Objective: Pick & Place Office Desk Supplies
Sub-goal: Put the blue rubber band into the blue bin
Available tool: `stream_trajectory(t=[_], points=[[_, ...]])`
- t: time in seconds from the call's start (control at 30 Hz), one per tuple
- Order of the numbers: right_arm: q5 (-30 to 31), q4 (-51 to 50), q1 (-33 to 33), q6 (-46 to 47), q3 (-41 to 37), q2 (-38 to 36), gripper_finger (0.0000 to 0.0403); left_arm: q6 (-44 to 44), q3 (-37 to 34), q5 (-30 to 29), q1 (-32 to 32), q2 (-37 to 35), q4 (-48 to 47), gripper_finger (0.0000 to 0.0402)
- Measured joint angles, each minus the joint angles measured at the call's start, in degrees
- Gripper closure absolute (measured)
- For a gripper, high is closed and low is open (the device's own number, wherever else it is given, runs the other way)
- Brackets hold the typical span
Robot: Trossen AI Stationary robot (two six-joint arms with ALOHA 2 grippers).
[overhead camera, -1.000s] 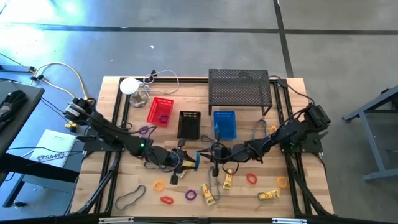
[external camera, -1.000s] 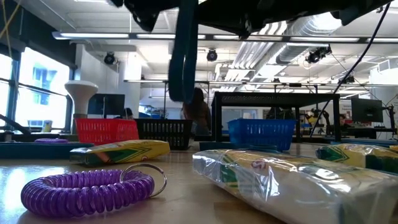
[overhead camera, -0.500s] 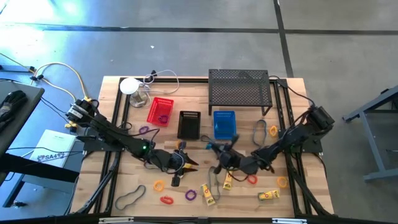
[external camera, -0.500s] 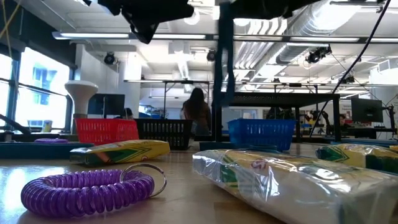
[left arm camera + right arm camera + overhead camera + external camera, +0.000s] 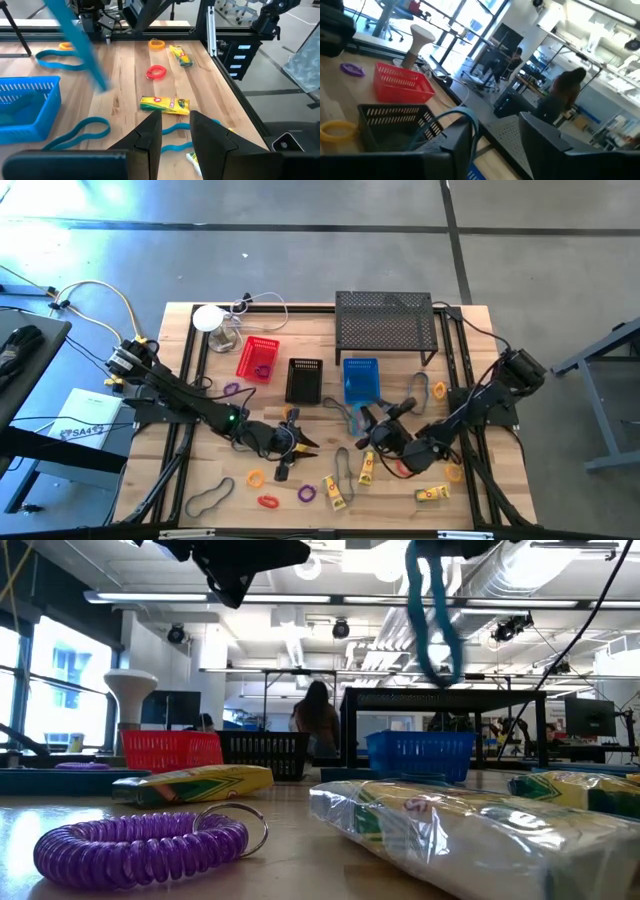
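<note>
Wooden counter (image 5: pixel 470 320), slatted and pale, is strewn with my supplies: rings (image 5: pixel 266 501), crayon packs (image 5: pixel 431 494), bands (image 5: pixel 208 497). My right tool (image 5: pixel 372 432) dangles a blue band (image 5: pixel 432 615) by the blue basket (image 5: pixel 361 379), fingers parted. My left tool (image 5: pixel 290 442) hovers narrowly parted, empty. Behind, an office and a person (image 5: pixel 318 720).

Purple coil ring (image 5: pixel 140 845) beside yellow packets (image 5: pixel 195 783)
</note>
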Motion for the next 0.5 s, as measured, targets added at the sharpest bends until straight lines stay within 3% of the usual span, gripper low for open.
stream_trajectory(t=[0.5], points=[[0.28, -6.64, -10.56, 3.15, 0.0, 0.0, 0.0334, 0.02, 0.0, -0.04, 0.0, 0.0, -0.08, 0.0305]])
